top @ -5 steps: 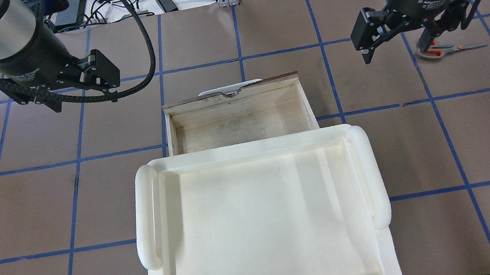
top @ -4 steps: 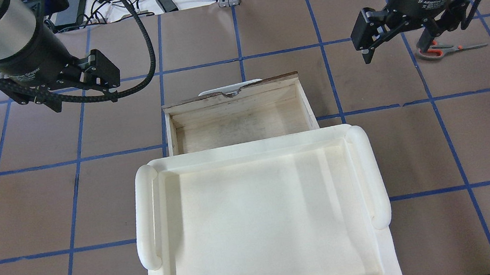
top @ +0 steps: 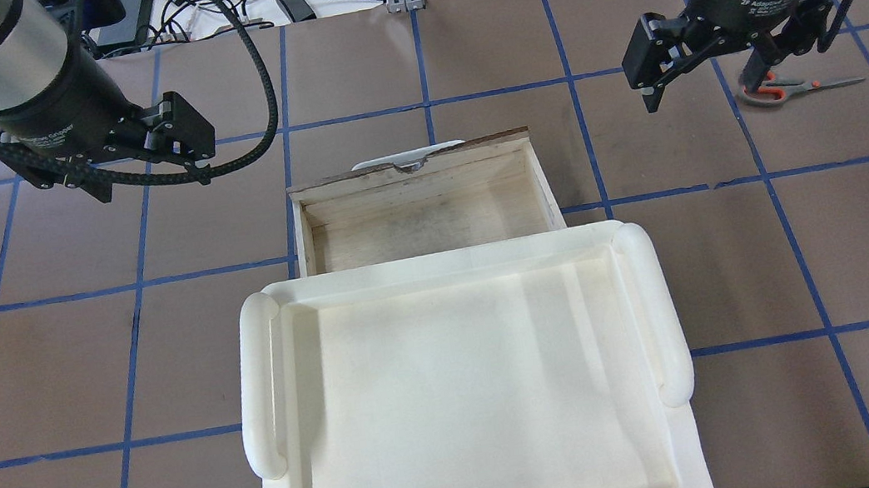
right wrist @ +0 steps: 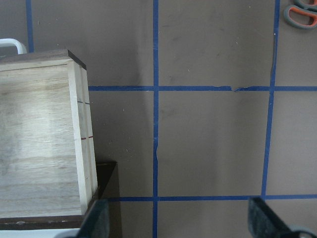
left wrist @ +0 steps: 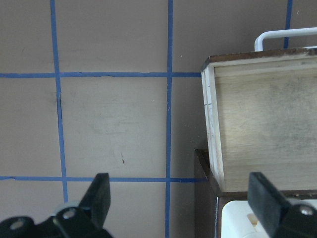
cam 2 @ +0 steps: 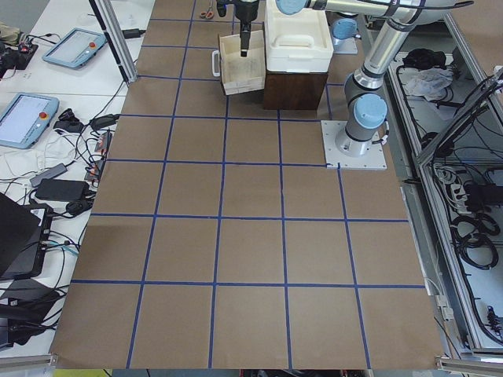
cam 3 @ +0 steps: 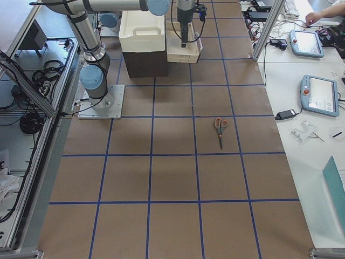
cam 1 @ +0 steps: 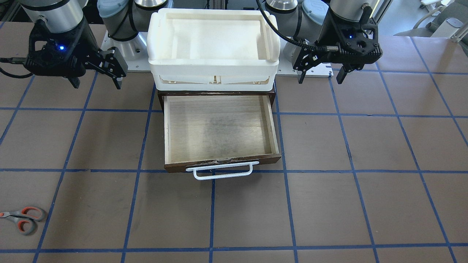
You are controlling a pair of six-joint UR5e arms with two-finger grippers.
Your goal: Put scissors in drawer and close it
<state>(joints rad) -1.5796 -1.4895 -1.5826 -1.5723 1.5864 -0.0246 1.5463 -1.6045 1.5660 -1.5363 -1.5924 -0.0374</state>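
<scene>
Looking across the table, you'll find the scissors [cam 1: 22, 218] lying flat toward your long edge, on the robot's right side, well apart from the drawer [cam 1: 219, 128], which stands pulled open by the robot's edge. The left gripper [cam 1: 320, 77] and right gripper [cam 1: 97, 84] hang on either side of the drawer, jaws spread wide, holding nothing.

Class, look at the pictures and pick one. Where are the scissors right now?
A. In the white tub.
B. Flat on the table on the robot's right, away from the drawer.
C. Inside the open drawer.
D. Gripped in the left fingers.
B: the scissors lie flat on the table on the robot's right, well apart from the open drawer, which holds nothing.
</scene>
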